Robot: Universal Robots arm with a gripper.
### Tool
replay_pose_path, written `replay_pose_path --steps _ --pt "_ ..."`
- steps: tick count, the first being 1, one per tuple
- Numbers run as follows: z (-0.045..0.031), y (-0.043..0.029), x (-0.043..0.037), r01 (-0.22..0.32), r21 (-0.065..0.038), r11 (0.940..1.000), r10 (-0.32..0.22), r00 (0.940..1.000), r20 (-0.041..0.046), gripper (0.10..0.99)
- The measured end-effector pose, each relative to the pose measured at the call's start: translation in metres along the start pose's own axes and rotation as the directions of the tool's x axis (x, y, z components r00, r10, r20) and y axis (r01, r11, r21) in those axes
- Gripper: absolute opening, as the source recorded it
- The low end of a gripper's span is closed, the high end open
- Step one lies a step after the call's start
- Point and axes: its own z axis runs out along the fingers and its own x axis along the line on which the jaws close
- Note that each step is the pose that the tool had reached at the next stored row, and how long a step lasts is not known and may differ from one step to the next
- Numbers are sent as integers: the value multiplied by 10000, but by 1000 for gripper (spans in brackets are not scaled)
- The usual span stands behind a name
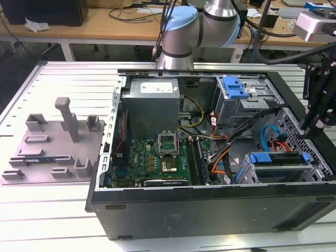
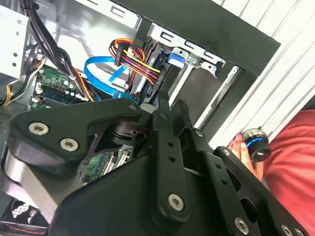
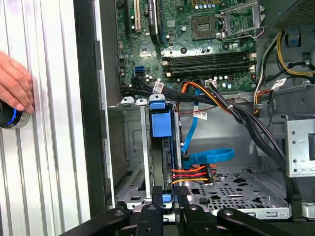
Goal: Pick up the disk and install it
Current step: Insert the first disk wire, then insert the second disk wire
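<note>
The disk (image 1: 278, 158), edged with a bright blue bracket, stands on its edge in the drive cage at the lower corner of the open computer case, on the exterior view's right. In the first wrist view the disk (image 3: 161, 124) runs along a cage slot toward my gripper (image 3: 169, 192). The black fingers sit close on either side of its near end. My gripper (image 1: 308, 125) hangs over the cage's end on the exterior view's right. In the second wrist view the gripper (image 2: 170, 104) points at the disk (image 2: 174, 58).
Red-orange power wires (image 3: 193, 174) and a blue flat cable (image 3: 206, 157) lie right beside the disk. The motherboard (image 1: 155, 160) and a grey power supply box (image 1: 152, 107) fill the case. A person's hand (image 3: 15, 83) rests on a blue-ringed knob (image 3: 7, 118) outside the case wall. A grey fixture (image 1: 52, 147) lies on the table.
</note>
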Motion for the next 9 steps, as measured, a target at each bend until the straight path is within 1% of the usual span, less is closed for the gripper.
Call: replay_pose_path --steps 9 --pt "0 0 0 5 1 10000 -5 10000 0 243"
